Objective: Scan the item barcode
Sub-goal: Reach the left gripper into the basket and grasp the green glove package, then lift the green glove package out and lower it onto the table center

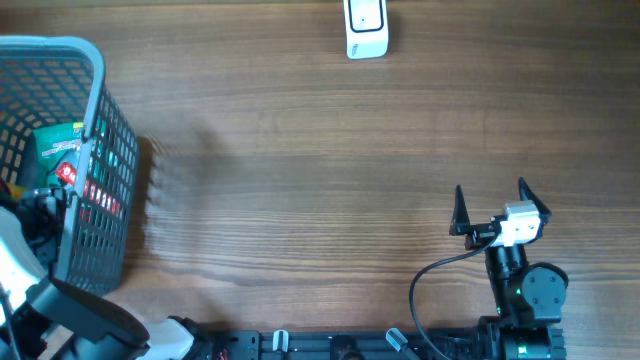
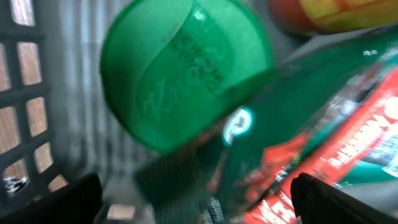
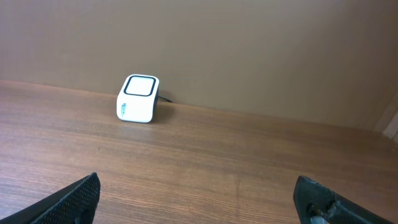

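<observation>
**Left claw over the basket's goods, right claw idle, both open**

Overhead: a grey lattice basket stands at the left edge of the wooden desk, with a green packet lying inside it. The left arm reaches into the basket from below. A white barcode scanner sits at the desk's far edge, well apart from the basket. The right claw is at the lower right over bare desk, its jaws spread wide and holding nothing.

Left wrist: the left claw is inside the basket, jaws wide apart and empty. Close in front of it lie a round green lid with embossed lettering and the green-and-red packet, blurred.

Right wrist: the scanner stands by the back wall, well ahead of the open fingertips.
</observation>
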